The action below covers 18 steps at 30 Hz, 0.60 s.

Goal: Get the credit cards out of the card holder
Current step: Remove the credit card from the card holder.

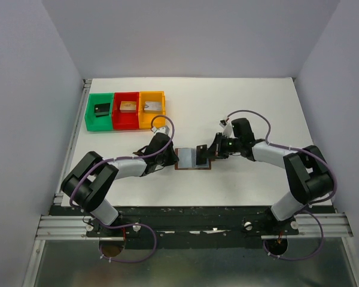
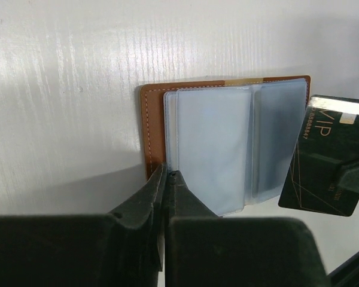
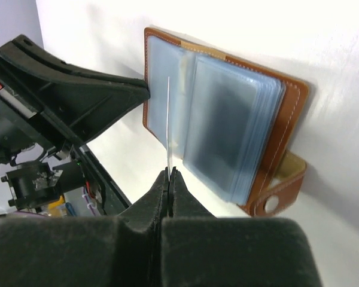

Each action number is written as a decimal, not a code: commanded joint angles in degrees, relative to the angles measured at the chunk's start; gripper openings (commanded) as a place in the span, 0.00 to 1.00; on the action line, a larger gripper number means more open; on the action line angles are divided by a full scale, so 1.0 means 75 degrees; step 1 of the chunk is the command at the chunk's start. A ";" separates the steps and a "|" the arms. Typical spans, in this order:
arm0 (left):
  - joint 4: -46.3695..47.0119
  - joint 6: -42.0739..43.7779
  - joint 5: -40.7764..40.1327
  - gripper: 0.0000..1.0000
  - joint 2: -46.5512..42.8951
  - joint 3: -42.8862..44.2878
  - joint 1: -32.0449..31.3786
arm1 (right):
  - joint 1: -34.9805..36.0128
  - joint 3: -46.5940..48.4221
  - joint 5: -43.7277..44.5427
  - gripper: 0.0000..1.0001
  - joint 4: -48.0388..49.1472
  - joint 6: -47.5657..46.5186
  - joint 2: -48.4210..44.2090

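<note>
The card holder (image 1: 188, 158), brown leather with pale blue-grey sleeves, lies open on the table between the arms. My left gripper (image 2: 166, 173) is shut on the near left edge of the card holder (image 2: 218, 143). A black credit card (image 2: 326, 161) printed "VIP" stands tilted over the holder's right edge, and my right gripper (image 3: 169, 173) is shut on it. In the right wrist view that credit card (image 3: 168, 119) shows edge-on in front of the card holder (image 3: 233, 119), whose snap tab (image 3: 269, 205) sticks out at one side. From above, the right gripper (image 1: 210, 150) holds the credit card (image 1: 201, 155).
Green (image 1: 90, 113), red (image 1: 126, 119) and orange (image 1: 152, 119) bins stand side by side at the back left, each with a small block inside. The left arm's fingers (image 3: 96, 89) reach the holder's left edge in the right wrist view.
</note>
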 commanded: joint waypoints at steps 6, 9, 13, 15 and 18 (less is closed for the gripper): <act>-0.0482 0.0305 0.0768 0.51 -0.0619 0.0563 -0.0083 | -0.0009 0.0617 0.1245 0.00 -0.2793 -0.1199 -0.1920; -0.0692 0.0317 0.0723 0.60 -0.1110 0.0832 -0.0083 | 0.0002 0.0886 0.1514 0.00 -0.3437 -0.1608 -0.2447; -0.0903 0.0434 0.0582 0.88 -0.2153 0.1008 -0.0060 | 0.0096 0.1156 0.1586 0.00 -0.4082 -0.2160 -0.2963; -0.1044 0.0679 0.0756 0.89 -0.2645 0.1125 0.0010 | 0.0166 0.1367 0.1109 0.00 -0.4317 -0.2499 -0.3116; -0.0776 0.1183 0.1715 0.89 -0.3290 0.1056 0.0267 | 0.0516 0.2056 0.0310 0.00 -0.5101 -0.3084 -0.3175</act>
